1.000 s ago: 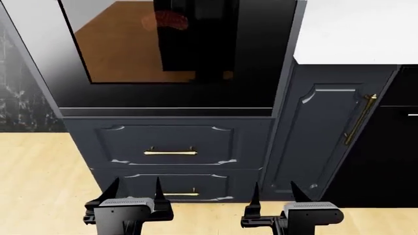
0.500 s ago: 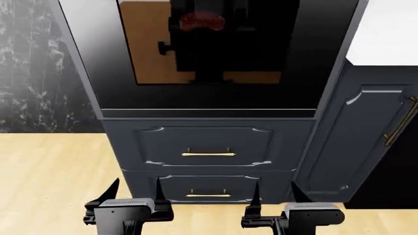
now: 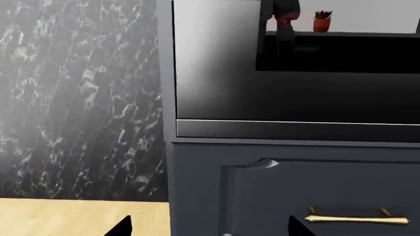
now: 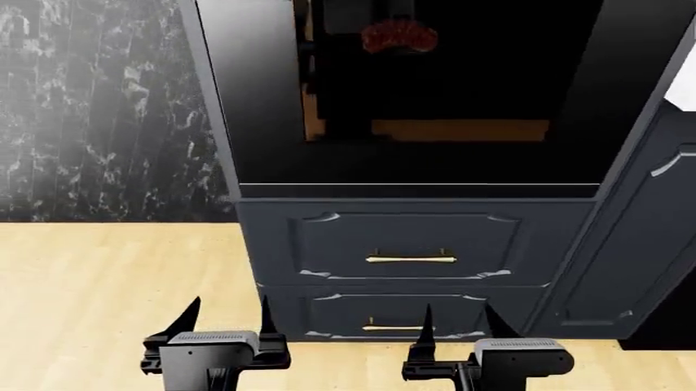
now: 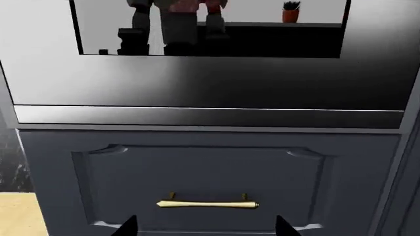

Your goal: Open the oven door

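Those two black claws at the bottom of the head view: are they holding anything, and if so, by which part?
Nothing is held. The left gripper and right gripper both hang open and empty in front of the navy drawers, below the shut oven door, touching neither.

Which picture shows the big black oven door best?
The head view: the oven door fills its top, window and bottom edge showing. The right wrist view shows the door's lower part across its width; the left wrist view shows only one lower corner.
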`<state>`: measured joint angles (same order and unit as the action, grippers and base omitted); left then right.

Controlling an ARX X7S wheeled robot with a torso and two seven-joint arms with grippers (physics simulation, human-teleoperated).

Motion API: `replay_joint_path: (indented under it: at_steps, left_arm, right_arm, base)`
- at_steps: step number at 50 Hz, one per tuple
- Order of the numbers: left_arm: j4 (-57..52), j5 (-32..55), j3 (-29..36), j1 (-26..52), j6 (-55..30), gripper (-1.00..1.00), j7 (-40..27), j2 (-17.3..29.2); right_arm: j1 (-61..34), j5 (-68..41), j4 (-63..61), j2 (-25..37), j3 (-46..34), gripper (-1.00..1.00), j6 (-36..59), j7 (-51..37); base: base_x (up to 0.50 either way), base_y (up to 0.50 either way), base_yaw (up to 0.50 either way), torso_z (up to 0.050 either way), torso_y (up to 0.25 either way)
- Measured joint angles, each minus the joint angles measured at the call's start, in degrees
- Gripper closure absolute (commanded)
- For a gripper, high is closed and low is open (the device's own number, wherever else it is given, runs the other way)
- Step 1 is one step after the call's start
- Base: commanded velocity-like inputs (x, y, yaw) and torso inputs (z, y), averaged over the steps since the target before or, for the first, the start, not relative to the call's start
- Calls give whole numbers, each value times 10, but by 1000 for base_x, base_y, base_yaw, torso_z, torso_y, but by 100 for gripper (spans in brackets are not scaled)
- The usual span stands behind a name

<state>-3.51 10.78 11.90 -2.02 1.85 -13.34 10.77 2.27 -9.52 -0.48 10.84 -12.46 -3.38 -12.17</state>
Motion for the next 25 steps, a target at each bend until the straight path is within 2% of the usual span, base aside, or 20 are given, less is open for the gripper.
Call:
replay_joint_path:
  at_steps: [25]
  left_arm:
    - [4, 5, 8, 1, 3, -100, -6, 5]
  right_arm:
    - [0, -7, 9, 4, -6, -100, -8, -6]
  base:
    - [25, 458, 0, 0, 0]
